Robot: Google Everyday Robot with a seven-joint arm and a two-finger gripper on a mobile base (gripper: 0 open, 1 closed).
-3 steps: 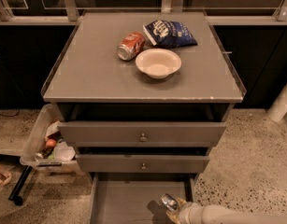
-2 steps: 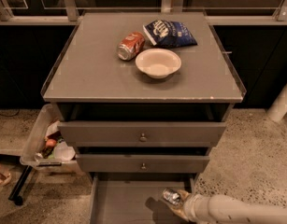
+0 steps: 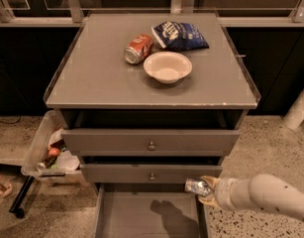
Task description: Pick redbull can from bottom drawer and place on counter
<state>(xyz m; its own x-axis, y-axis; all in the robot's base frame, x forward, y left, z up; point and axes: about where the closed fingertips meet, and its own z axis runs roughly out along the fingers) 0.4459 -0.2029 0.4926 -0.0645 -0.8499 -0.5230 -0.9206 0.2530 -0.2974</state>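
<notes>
The redbull can (image 3: 197, 186) is a small silvery can held on its side in my gripper (image 3: 205, 190), lifted above the right side of the open bottom drawer (image 3: 117, 217), level with the middle drawer front. My white arm comes in from the lower right. The drawer's grey floor shows only the arm's shadow. The counter (image 3: 97, 78) is the flat grey cabinet top above, well higher than the can.
On the counter lie a red-orange soda can (image 3: 139, 48) on its side, a white bowl (image 3: 167, 66) and a blue chip bag (image 3: 180, 35). Two knobbed drawers (image 3: 150, 143) are shut. A clear bin of rubbish (image 3: 47, 152) stands left of the cabinet.
My gripper has risen out of the bottom drawer with the can in it, from the drawer floor up to the height of the middle drawer front.
</notes>
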